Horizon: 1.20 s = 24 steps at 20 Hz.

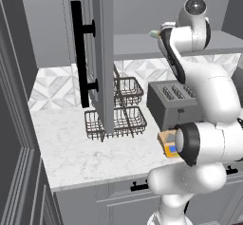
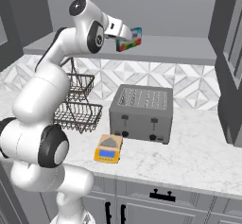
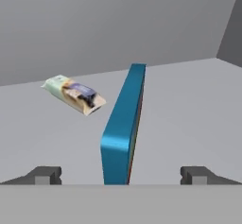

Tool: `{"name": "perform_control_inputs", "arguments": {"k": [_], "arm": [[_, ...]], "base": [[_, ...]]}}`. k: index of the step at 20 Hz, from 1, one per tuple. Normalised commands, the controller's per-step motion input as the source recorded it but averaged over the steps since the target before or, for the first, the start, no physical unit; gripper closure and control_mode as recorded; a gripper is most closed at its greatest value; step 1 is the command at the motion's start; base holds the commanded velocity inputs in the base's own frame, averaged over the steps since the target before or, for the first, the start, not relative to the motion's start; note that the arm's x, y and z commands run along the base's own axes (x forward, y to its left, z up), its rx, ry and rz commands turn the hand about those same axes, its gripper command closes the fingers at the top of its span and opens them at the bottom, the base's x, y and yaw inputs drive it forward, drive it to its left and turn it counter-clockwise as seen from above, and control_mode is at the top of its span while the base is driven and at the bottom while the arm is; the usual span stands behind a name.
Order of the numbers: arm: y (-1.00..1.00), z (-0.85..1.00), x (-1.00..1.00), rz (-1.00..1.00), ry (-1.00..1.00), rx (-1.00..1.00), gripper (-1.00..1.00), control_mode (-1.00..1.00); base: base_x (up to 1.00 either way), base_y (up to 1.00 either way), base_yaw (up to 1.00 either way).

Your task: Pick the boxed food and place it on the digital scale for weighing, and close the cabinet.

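On the cabinet (image 1: 102, 53) shelf, I see the boxed food (image 3: 124, 126) standing on edge between my gripper (image 3: 120, 175) fingertips, jaws spread wide and not touching it. A small wrapped item (image 3: 74, 94) lies beyond it. The digital scale (image 2: 108, 149) sits on the counter (image 2: 189, 152) before the toaster (image 2: 142, 113).

Counter (image 2: 189, 157): white marble w/ grey veins, runs along back wall.
Backsplash (image 2: 189, 83): pale tiles, diamond pattern, white/grey.
Drawers (image 2: 163, 197): grey, under counter, short black pulls.
Toaster (image 2: 141, 112): grey, 4 slots, on counter near backsplash, 2 levers + 2 knobs on front.
Wire rack (image 1: 116, 117): dark metal, 2 tiers, on counter left of toaster.
Upper wall (image 2: 179, 8): plain grey above shelf ledge.
Tall unit (image 1: 19, 138): dark grey panelled side at far left.
Light: even, soft, no hard shadows.
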Motion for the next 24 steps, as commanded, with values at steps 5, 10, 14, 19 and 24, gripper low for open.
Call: {"name": "perform_control_inputs", "arguments": {"k": [5, 10, 14, 19, 24], "arm": [[-0.19, 0.00, 0.23, -0.02, 0.00, 0.00, -1.00, -1.00], [-0.03, -0.01, 0.27, -0.01, 0.00, 0.00, -1.00, -1.00], [0.00, -0.04, 0.26, 0.00, 0.00, 0.00, -1.00, -1.00], [-0.02, -0.14, 0.12, 0.00, 0.01, 0.00, 1.00, -1.00], [-0.17, -0.10, 0.00, 0.00, 0.00, 0.00, 1.00, -1.00]], "base": [[0.00, 0.00, 0.00], [0.00, 0.00, 0.00], [0.00, 0.00, 0.00], [0.00, 0.00, 0.00], [0.00, 0.00, 0.00]]}}
